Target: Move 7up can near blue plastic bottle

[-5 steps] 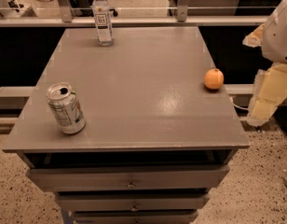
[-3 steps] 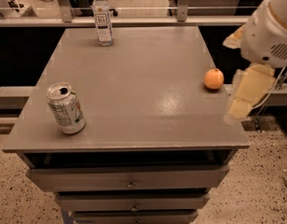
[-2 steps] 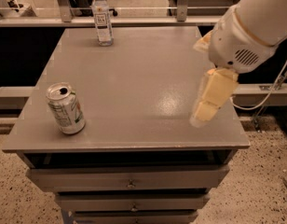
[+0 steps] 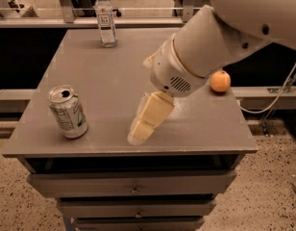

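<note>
The 7up can [image 4: 67, 111], silver with a green-and-white label, stands upright near the front left corner of the grey table [image 4: 114, 71]. The blue plastic bottle [image 4: 105, 16], clear with a white cap and a label with a dark blue patch, stands upright at the table's far edge, left of the middle. My gripper [image 4: 141, 128] hangs over the front middle of the table, to the right of the can and apart from it. It holds nothing that I can see. My white arm [image 4: 220, 37] reaches in from the upper right.
An orange [image 4: 220, 81] lies near the table's right edge, partly behind my arm. Drawers [image 4: 133, 186] sit under the tabletop. A rail and glass partition run behind the table's far edge. A cable hangs at the right.
My arm has swung in from the right side to over the front middle of the table, toward the can. The can, bottle and orange have not moved.
</note>
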You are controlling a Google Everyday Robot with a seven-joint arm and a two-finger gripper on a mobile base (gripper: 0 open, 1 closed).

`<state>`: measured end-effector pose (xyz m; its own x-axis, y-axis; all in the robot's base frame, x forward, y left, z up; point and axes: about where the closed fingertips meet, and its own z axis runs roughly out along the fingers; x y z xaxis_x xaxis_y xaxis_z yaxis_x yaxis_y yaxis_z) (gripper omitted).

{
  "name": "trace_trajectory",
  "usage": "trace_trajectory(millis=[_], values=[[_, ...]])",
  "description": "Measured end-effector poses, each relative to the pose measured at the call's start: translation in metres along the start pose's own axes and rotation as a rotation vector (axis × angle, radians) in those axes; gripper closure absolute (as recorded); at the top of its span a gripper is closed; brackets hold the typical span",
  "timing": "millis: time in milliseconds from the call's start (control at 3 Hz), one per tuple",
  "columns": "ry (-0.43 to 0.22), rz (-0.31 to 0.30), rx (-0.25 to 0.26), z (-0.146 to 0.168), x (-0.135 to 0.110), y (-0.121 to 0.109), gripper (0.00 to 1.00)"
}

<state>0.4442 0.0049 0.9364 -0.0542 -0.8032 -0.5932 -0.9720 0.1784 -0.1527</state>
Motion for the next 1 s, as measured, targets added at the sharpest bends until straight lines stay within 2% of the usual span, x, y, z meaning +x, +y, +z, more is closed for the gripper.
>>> trace_trajectory(millis=[333, 667, 1000], values=[[0.000, 0.000, 0.000, 0.000, 0.000, 0.000, 0.00], [-0.080, 0.020, -0.001, 0.018, -0.013, -0.002, 0.00], [-0.244, 0.054, -0.038, 0.057, -0.045, -0.004, 0.00]])
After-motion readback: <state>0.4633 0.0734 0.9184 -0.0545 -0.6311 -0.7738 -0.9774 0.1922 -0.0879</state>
